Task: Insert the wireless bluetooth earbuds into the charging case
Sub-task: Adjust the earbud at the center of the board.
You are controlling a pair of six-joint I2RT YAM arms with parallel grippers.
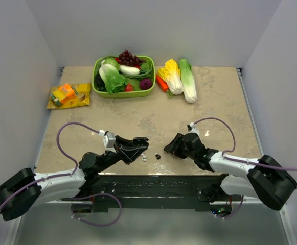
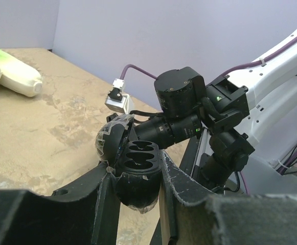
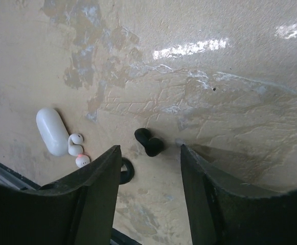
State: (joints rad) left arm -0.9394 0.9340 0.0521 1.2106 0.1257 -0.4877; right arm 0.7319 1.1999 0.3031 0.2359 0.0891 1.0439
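Note:
The black charging case [image 2: 140,158] sits hinged open in my left gripper [image 2: 138,178], whose jaws are shut on its lower shell; its dark slots face up and look empty. In the top view the case [image 1: 136,145] hangs just above the table's near edge. A black earbud [image 3: 149,142] lies on the table right at the tips of my right gripper [image 3: 149,150], which is open with nothing between its fingers. White earbuds [image 3: 61,137] lie to its left, shown in the top view as white earbuds [image 1: 144,158] beside the black earbud [image 1: 158,156]. Another black piece [image 3: 126,171] is half hidden behind a finger.
A green basket [image 1: 122,95] of vegetables stands at the back, with two cabbages [image 1: 180,76] and a carrot to its right and an orange packet [image 1: 69,95] to its left. The right arm [image 2: 189,102] fills the left wrist view close behind the case.

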